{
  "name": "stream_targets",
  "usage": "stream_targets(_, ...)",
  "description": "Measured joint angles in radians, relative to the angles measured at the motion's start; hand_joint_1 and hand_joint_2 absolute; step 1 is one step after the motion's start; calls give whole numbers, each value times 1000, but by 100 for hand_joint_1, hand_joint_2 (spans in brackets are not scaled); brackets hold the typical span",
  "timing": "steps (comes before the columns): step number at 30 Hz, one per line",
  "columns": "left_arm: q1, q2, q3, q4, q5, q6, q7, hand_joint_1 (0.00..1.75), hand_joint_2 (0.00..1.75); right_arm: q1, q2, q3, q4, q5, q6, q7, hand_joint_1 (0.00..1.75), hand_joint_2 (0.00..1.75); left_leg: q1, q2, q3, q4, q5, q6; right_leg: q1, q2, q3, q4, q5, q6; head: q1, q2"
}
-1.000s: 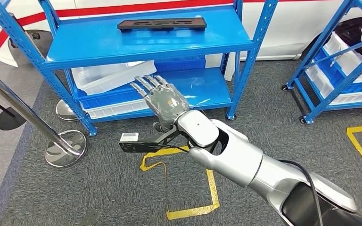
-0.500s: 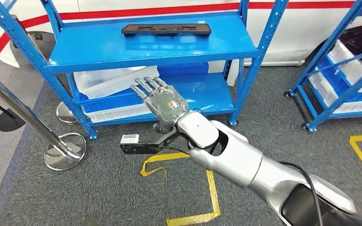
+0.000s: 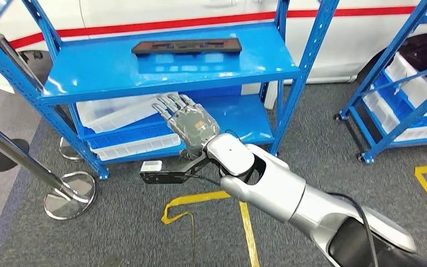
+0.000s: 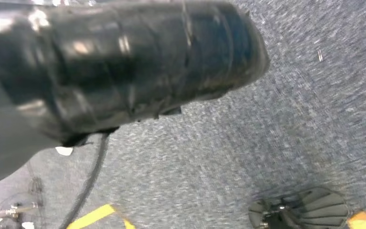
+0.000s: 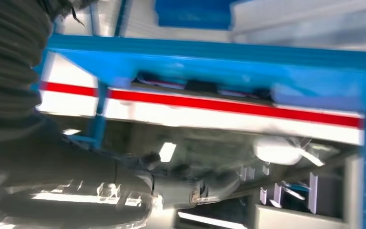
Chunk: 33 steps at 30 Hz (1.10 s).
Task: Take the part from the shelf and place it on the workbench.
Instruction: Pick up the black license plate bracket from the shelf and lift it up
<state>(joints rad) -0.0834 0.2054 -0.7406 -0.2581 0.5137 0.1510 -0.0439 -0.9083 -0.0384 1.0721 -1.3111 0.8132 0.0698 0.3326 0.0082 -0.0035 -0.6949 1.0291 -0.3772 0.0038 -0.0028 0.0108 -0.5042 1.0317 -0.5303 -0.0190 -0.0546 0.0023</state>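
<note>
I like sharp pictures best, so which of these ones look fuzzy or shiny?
Head view: sharp, with pale glare patches on the blue shelf around the dark part, and the right hand is clear. Left wrist view: carpet smeared by motion blur. Right wrist view: the shelf edge and red stripe are blurred, with bright glare spots.

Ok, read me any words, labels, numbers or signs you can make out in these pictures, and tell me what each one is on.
No text can be read in any view.
Back of the right hand: small coloured marks, too small to read.
Small white tag on the black bracket at the right wrist: blank or too small to tell.
Long flat black part on the blue metal shelf: no lettering visible.
White vehicle body with red stripe: no lettering in view.
</note>
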Motion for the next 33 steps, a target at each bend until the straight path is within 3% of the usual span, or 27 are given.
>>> stream_targets(3, 0, 0, -2, 1, 1, 0, 1, 0, 0, -3, 4, 0, 1, 1, -1, 0, 0, 175, 1, -1, 27, -14, -16, 16, 2, 1, 11, 15, 0, 15, 1, 0)
stream_targets(4, 0, -1, -2, 1, 1, 0, 1, 0, 0, -6, 5, 0, 1, 1, -1, 0, 0, 175, 3, -1, 41, -19, -22, 21, 2, 0, -3, 45, 3, 19, 2, 0)
stream_targets(6, -2, -1, -3, 1, 1, 0, 1, 0, 0, -6, 6, 0, 2, 2, 0, -1, 0, 175, 5, -3, 68, -26, -38, 30, 0, -2, -71, 152, -10, 26, 4, 0)
stream_targets(8, -2, -1, -4, 1, 3, 0, 2, 0, 0, 0, 5, 0, 6, 3, 0, -1, 0, 175, 5, -4, 93, -26, -60, 33, -1, -2, -157, 249, -59, 32, 4, 0)
stream_targets(9, -1, -1, -4, 1, 4, 0, 2, 0, 0, 4, 5, 0, 8, 5, 0, -1, 0, 175, 5, -5, 108, -26, -73, 33, -1, -2, -189, 266, -82, 34, 4, 0)
stream_targets(10, 0, -2, -4, 1, 5, 0, 2, 0, 0, 6, 5, 0, 11, 7, 1, -2, 0, 175, 5, -6, 126, -26, -87, 33, -1, -2, -207, 254, -86, 34, 4, 0)
stream_targets(11, 1, -2, -5, 1, 6, 0, 2, 0, 0, 7, 5, 0, 13, 9, 1, -2, 0, 175, 5, -7, 145, -26, -102, 31, -1, -2, -214, 216, -63, 33, 4, 0)
stream_targets(14, 1, -4, -8, 2, 8, 0, 2, 0, 0, 11, 3, 0, 20, 12, 3, -2, 0, 175, 3, -10, 188, -21, -149, 20, 3, -2, -208, 47, 118, 22, 5, 0)
stream_targets(15, 0, -5, -9, 3, 8, 1, 3, 0, 0, 14, 2, 1, 22, 12, 4, -3, 0, 175, 1, -11, 196, -19, -163, 14, 5, -2, -206, 22, 157, 15, 4, 0)
stream_targets(16, -2, -5, -10, 3, 9, 1, 3, 0, 0, 14, 1, 1, 23, 13, 5, -2, 0, 175, 0, -13, 206, -14, -171, 9, 7, -2, -204, 14, 166, 8, 4, 0)
stream_targets(18, -4, -5, -11, 3, 9, 2, 4, 0, 0, 11, 1, 0, 23, 13, 5, -2, 0, 175, 0, -13, 211, 0, -175, 0, 6, -2, -187, 15, 154, -6, 4, 0)
stream_targets(19, -5, -6, -12, 3, 9, 2, 3, 0, 0, 7, 2, 0, 24, 13, 5, -1, 0, 175, 2, -11, 202, 27, -171, -4, 4, -1, -175, 10, 148, -12, 4, 0)
stream_targets(21, -8, -7, -14, 3, 8, 4, 3, 0, 0, 3, 3, 0, 25, 13, 5, -1, 0, 175, 4, -8, 143, 127, -182, -14, 0, -1, -150, -1, 138, -21, 2, 0)
stream_targets(23, -10, -7, -17, 3, 7, 7, 4, 0, 0, 5, 3, 0, 28, 12, 6, -1, 0, 175, 5, -6, 59, 232, -229, -23, -1, 0, -128, -6, 122, -24, 2, 0)
stream_targets(25, -7, -7, -19, 3, 6, 10, 5, 0, 0, 8, 2, 0, 33, 11, 6, 1, 0, 175, 6, -5, 6, 262, -268, -27, -1, 3, -108, -8, 106, -24, 1, 0)
stream_targets(31, -4, -7, -19, 3, 6, 11, 6, 0, 0, 9, 1, 0, 35, 11, 6, 2, 0, 175, 6, -4, -9, 253, -274, -28, -1, 4, -97, -8, 97, -23, 1, 0)
stream_targets(33, -3, -7, -19, 3, 6, 12, 6, 0, 0, 9, 0, 0, 36, 11, 6, 2, 0, 175, 6, -4, -9, 231, -258, -27, -1, 5, -91, -8, 92, -23, 2, 0)
